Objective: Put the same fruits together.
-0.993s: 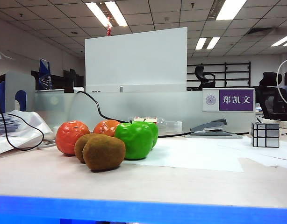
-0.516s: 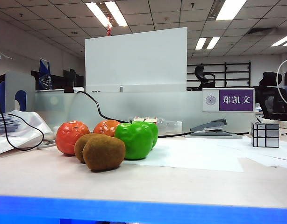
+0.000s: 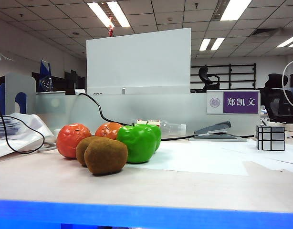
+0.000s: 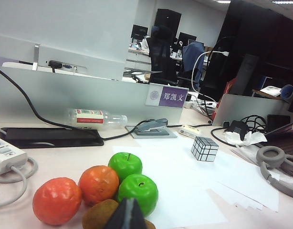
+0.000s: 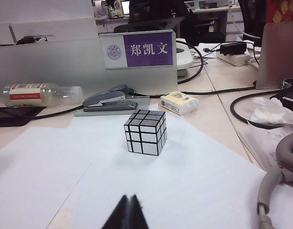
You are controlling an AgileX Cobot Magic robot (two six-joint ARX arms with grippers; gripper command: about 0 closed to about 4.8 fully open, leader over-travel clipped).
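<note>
Fuzzy kiwis [image 3: 105,155], glossy apples [image 3: 137,143], dimpled oranges [image 3: 73,140] cluster; left gripper [image 4: 126,214], right gripper [image 5: 128,212] closed, empty.

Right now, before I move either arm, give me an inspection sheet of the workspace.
Surface: pale table with white paper sheets laid on it.
Job's things: two oranges, two green apples and two kiwis in one tight cluster on the left, each kind side by side.
Clutter: mirror cube, stapler, lying bottle, small yellow packet.
Grippers: left gripper shut, empty, just short of the fruit cluster; right gripper shut, empty, over the paper short of the mirror cube.
Cables: black cable and power strip behind the fruit.
Surroundings: grey partition with nameplate; office desks and chairs beyond.
</note>
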